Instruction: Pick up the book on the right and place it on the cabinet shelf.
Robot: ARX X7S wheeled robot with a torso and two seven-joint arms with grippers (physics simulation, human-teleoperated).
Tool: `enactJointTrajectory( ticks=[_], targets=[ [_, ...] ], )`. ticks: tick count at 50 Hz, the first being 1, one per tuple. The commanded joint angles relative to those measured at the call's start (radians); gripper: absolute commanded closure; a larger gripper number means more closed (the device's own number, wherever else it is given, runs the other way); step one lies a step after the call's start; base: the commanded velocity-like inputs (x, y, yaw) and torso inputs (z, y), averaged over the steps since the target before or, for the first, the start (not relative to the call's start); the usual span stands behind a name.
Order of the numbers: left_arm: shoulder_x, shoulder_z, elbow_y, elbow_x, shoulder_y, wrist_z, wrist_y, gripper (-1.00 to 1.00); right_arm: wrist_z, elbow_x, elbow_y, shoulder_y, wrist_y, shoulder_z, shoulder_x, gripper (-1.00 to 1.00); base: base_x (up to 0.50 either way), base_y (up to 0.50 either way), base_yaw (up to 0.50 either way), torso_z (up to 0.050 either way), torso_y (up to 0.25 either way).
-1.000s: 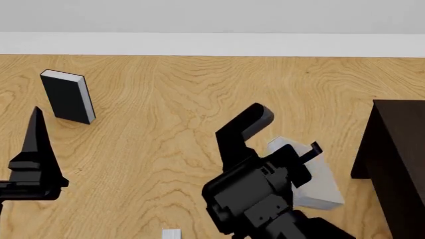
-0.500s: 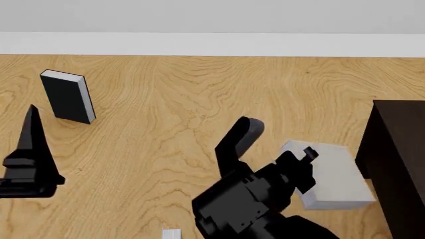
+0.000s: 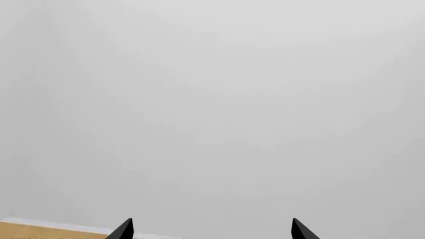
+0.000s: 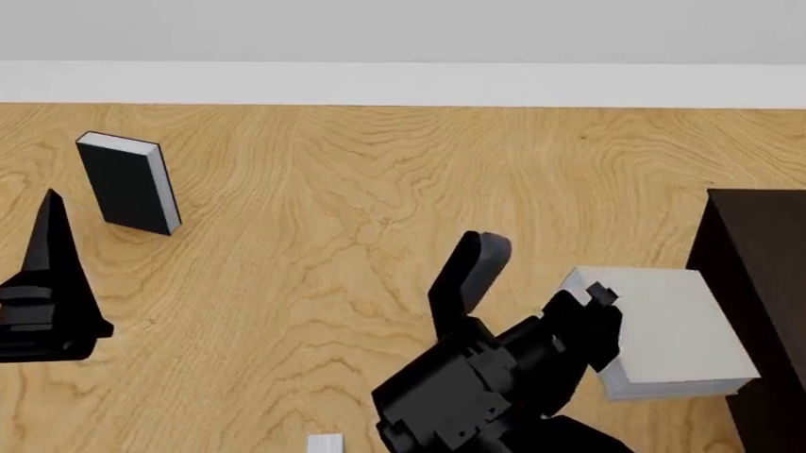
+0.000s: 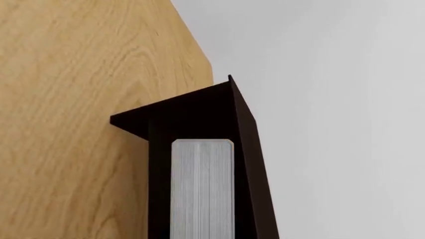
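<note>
My right gripper (image 4: 602, 319) is shut on the plain light-grey book (image 4: 674, 330) and holds it above the wooden floor. The book's right end reaches the very dark cabinet (image 4: 760, 283) at the right edge of the head view. In the right wrist view the book's pale ribbed page edges (image 5: 202, 191) point at the cabinet (image 5: 192, 112), with dark strips on both sides. I cannot make out the shelf board. My left gripper (image 4: 48, 283) is open and empty at the far left, and it faces a blank grey wall in its wrist view (image 3: 211, 231).
A black book with white pages (image 4: 126, 181) stands upright at the back left. A small pale object (image 4: 325, 444) lies at the bottom edge of the head view. Light wooden floor (image 4: 327, 189) runs to a white skirting and grey wall behind.
My right gripper has carried the grey book to the right, up to the cabinet, and the book now lies flatter. My left gripper has drifted slightly left and up.
</note>
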Motion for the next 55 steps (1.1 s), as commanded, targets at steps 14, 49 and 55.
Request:
enactJointTrajectory(
  ticks=[14, 49, 55],
  targets=[
    [-0.006, 0.002, -0.003, -0.010, -0.002, -0.004, 0.006, -1.00, 0.006, -0.139, 0.035, -0.017, 0.043, -0.039, -0.001, 1.00, 0.00, 0.00, 0.00, 0.000, 0.001],
    [-0.016, 0.017, 0.000, -0.011, 0.001, -0.007, 0.016, -1.00, -0.059, -0.247, 0.140, -0.081, 0.015, -0.014, -0.001, 1.00, 0.00, 0.00, 0.00, 0.000, 0.001],
    [-0.018, 0.016, 0.002, -0.014, 0.002, -0.007, 0.018, -1.00, -0.067, -0.265, 0.150, -0.086, 0.003, -0.010, -0.001, 1.00, 0.00, 0.00, 0.00, 0.002, 0.002]
  ],
)
